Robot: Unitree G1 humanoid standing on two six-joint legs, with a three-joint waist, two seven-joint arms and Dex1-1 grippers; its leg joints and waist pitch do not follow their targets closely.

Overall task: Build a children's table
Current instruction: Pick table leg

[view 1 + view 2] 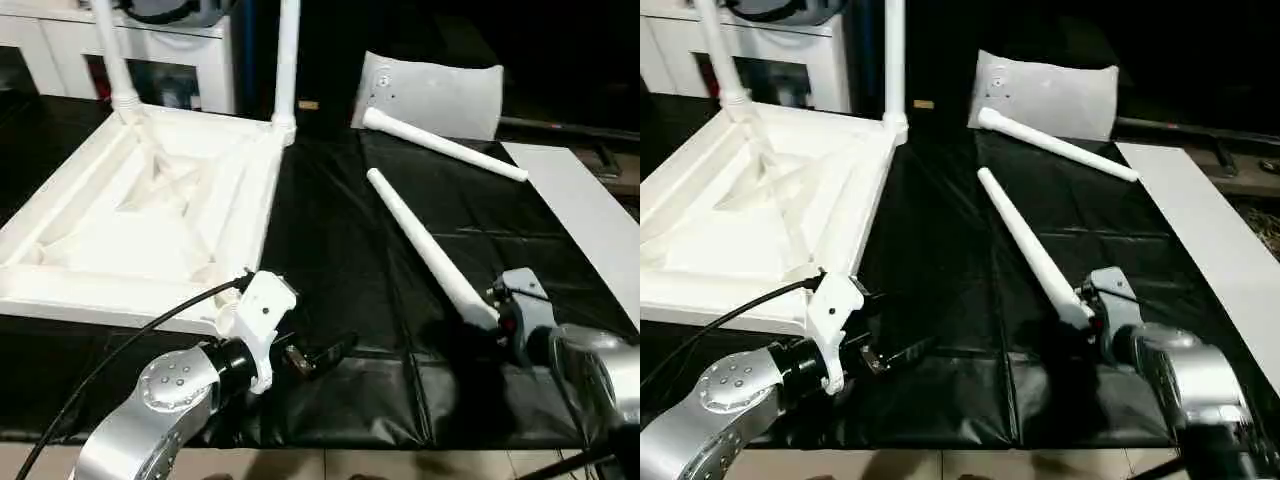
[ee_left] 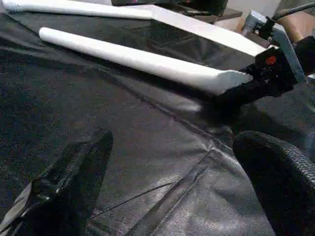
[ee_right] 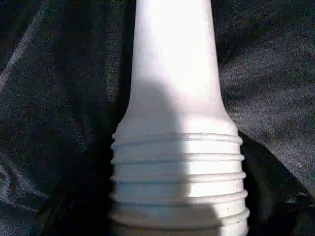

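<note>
Table kit, part-built: tabletop point(image 1: 150, 215) inverted at left of frame, two legs seated, two loose.

Tabletop lies ribbed side up so its corner sockets face upward for legs; two legs point(image 1: 287, 60) stand upright in the far corners at upper left. Near leg point(image 1: 425, 248) lies diagonally at centre right, threaded end toward the right gripper point(image 1: 497, 318), whose fingers bracket that end, partly closed; whether they grip it cannot be told. Judged: a pick-up for the next socket. Far leg point(image 1: 445, 146) lies loose at upper centre. Left gripper point(image 1: 325, 352), wide open and empty, hovers low by the tabletop's near corner. Surface: black creased sheet point(image 1: 330, 260). Beyond: pale slab point(image 1: 435, 95), white board point(image 1: 585, 215) at right, cabinet point(image 1: 190, 65) at upper left.
</note>
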